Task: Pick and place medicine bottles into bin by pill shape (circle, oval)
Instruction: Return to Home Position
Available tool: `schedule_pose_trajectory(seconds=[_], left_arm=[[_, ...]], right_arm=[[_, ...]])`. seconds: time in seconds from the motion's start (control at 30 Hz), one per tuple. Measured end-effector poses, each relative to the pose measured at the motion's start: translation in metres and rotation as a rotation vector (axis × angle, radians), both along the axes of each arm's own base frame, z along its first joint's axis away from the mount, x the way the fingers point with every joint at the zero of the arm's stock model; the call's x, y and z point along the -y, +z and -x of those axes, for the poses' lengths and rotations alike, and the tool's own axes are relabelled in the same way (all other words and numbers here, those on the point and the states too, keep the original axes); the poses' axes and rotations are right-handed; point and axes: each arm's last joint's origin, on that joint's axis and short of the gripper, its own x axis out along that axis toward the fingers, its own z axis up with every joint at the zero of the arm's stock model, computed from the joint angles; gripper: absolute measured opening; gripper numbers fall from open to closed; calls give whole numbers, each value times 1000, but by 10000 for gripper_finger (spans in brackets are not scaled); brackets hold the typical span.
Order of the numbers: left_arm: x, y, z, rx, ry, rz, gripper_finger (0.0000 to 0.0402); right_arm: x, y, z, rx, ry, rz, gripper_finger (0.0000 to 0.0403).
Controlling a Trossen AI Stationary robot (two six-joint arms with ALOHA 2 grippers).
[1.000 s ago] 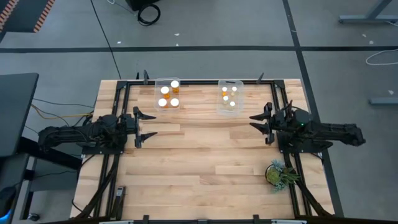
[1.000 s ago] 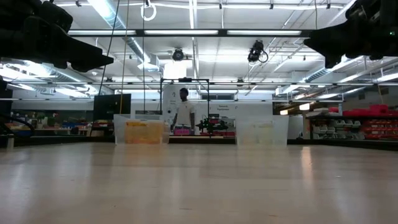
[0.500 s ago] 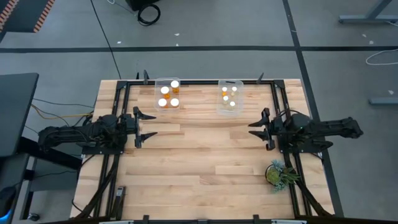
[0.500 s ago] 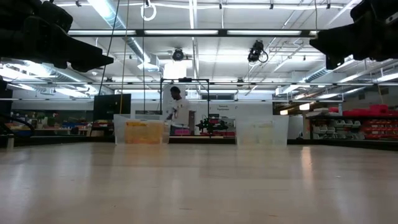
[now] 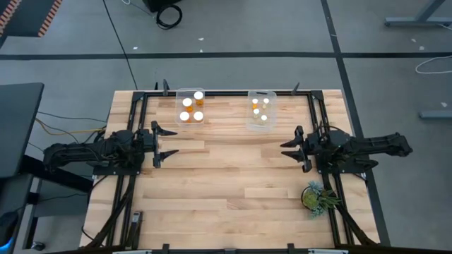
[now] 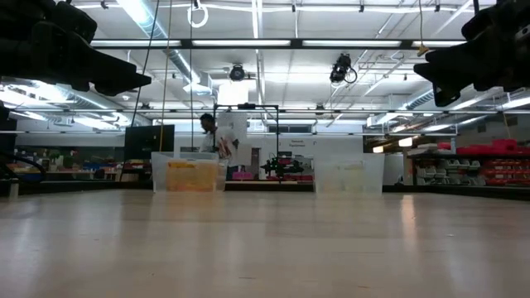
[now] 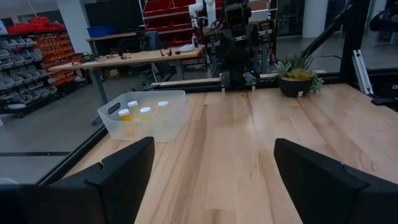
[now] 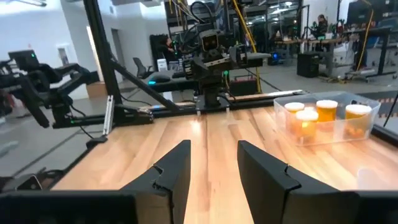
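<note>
Medicine bottles all inside two clear bins at the far edge of the table: four white caps in the left bin, a few smaller ones in the right bin. Left gripper above the table's left side, fingers spread wide, holding nothing. Right gripper opposite, above the right side, fingers likewise apart and empty. Between them, bare pale wood planks. Small green potted plant near the right front corner. Beyond, a large workshop hall: strip lights overhead, red shelving, a person far back.
</note>
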Motion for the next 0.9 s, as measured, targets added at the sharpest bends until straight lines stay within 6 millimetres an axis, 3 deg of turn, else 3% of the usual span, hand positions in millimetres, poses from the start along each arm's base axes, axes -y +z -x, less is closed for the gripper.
schedule_pose_trajectory(seconds=[0.23, 0.47, 0.9], left_arm=[[0, 0, 0, 0, 0, 0, 341], [0, 0, 0, 0, 0, 0, 341], [0, 0, 0, 0, 0, 0, 341]], right_arm=[[-8, -1, 1, -13, 65, -40, 138], [-10, -11, 0, -117, 39, 10, 138], [-10, -12, 0, -128, 41, 3, 138]])
